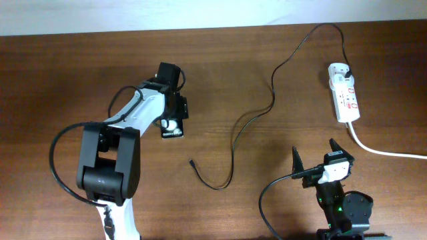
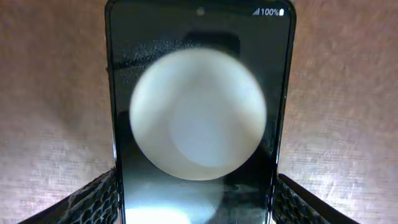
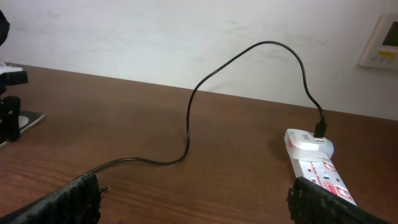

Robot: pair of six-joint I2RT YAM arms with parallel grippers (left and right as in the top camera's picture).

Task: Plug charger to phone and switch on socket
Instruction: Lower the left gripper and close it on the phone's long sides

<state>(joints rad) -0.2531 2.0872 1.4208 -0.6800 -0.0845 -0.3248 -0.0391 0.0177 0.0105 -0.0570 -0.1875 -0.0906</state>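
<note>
Only the overhead view takes in both arms at once. The left gripper (image 1: 172, 127) is reached forward and down onto the phone (image 1: 172, 130), while the right gripper (image 1: 315, 159) sits drawn back near its base with its fingers spread wide and nothing between them. The socket (image 1: 344, 93) lies ahead of the right gripper and a little to its right, with its thick white cord (image 1: 383, 151) trailing off further to the right. The charger (image 1: 267, 110) is plugged in at the socket's far end. It loops back across the table (image 1: 60, 73), and its connector tip (image 1: 192, 161) lies free between the two grippers, nearer the left one and apart from the phone. The left wrist view alone shows the phone's glossy screen close up, with a round white glare and a 100% battery mark. There both textured fingers (image 2: 93, 199) meet its long edges, gripping it. The right wrist view alone shows the room, an off-white wall (image 3: 124, 37) with a pale panel (image 3: 382, 40) mounted beyond the socket. The table is dark brown wood grain.
</note>
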